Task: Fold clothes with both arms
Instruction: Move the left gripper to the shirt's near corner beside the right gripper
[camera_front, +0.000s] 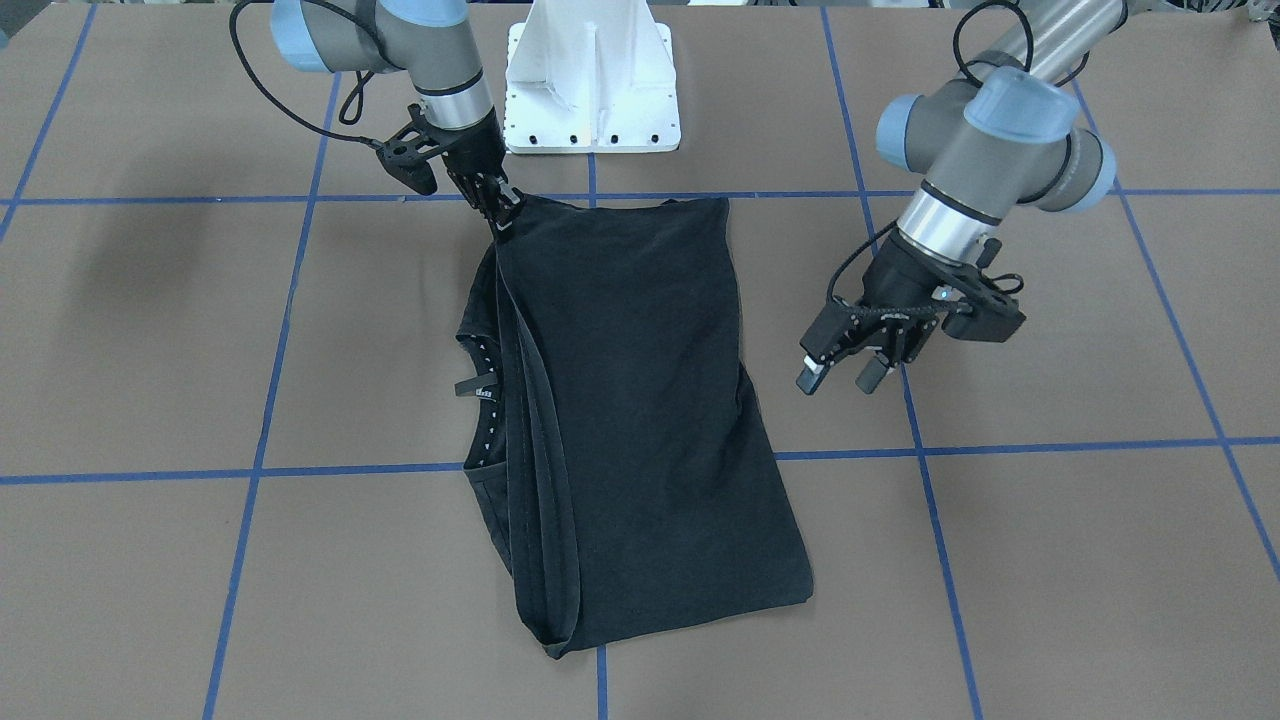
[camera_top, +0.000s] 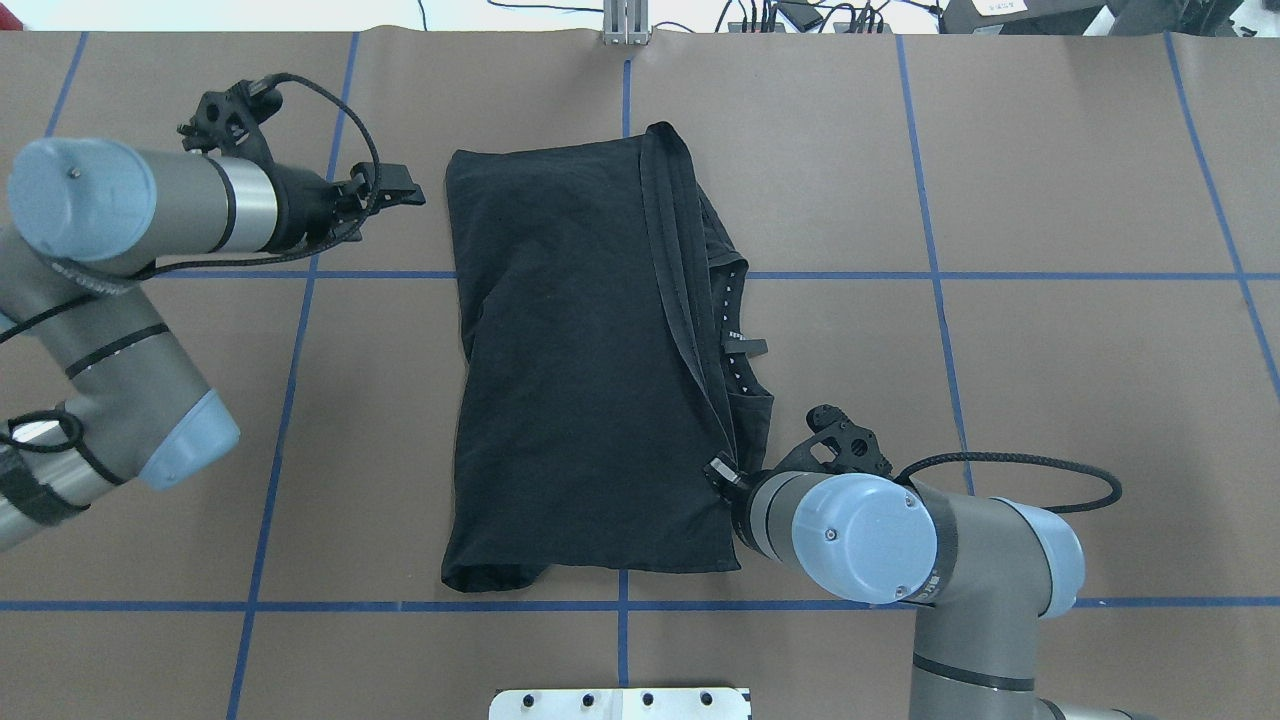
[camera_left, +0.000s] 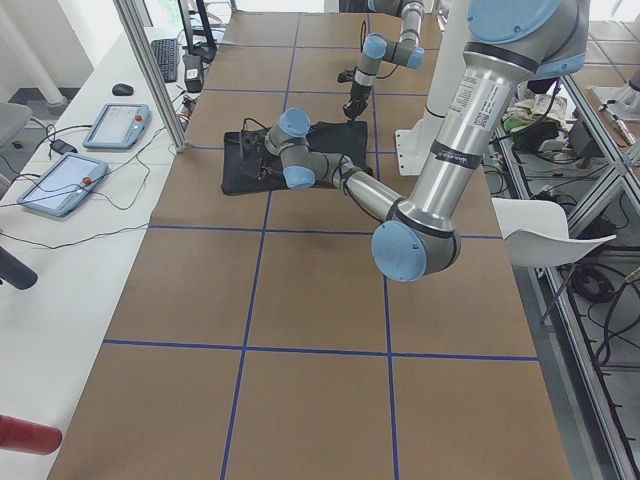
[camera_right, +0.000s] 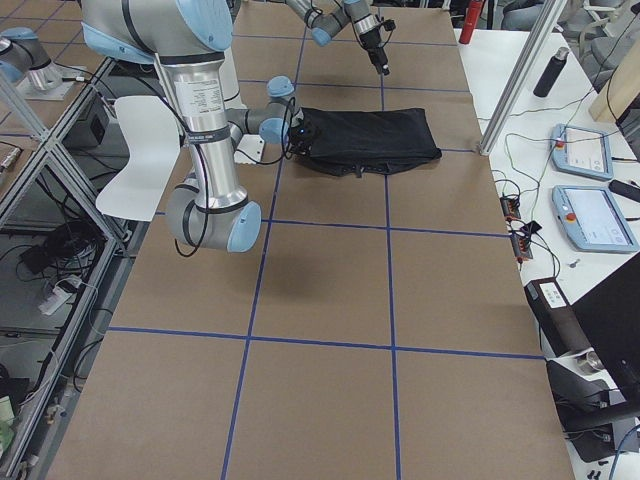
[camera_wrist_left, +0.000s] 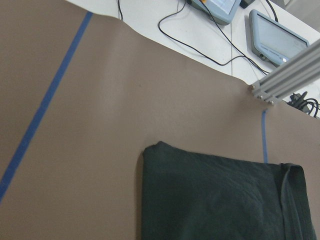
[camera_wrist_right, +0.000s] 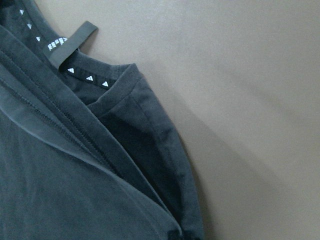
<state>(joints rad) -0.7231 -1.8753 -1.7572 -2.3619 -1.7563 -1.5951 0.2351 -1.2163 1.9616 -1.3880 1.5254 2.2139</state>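
The clothes are one black T-shirt (camera_front: 640, 400) (camera_top: 560, 370), folded crosswise and flat on the brown table. Its collar (camera_front: 482, 385), with white printed tape and a small loop tag, shows along one long side. My right gripper (camera_front: 503, 216) (camera_top: 720, 470) is shut on the hem corner nearest the robot's base and holds that corner slightly raised. My left gripper (camera_front: 840, 377) (camera_top: 395, 190) hovers open beside the opposite long edge, apart from the cloth, with nothing between its fingers. The left wrist view shows only the far shirt corner (camera_wrist_left: 215, 200); the right wrist view shows the collar and stacked hems (camera_wrist_right: 100, 135).
The white pedestal base (camera_front: 592, 90) stands at the table's near-robot edge. Blue tape lines (camera_front: 600, 460) grid the brown surface. A bench with tablets (camera_wrist_left: 280, 37) and cables, plus an aluminium post (camera_right: 520, 75), borders the table's far side.
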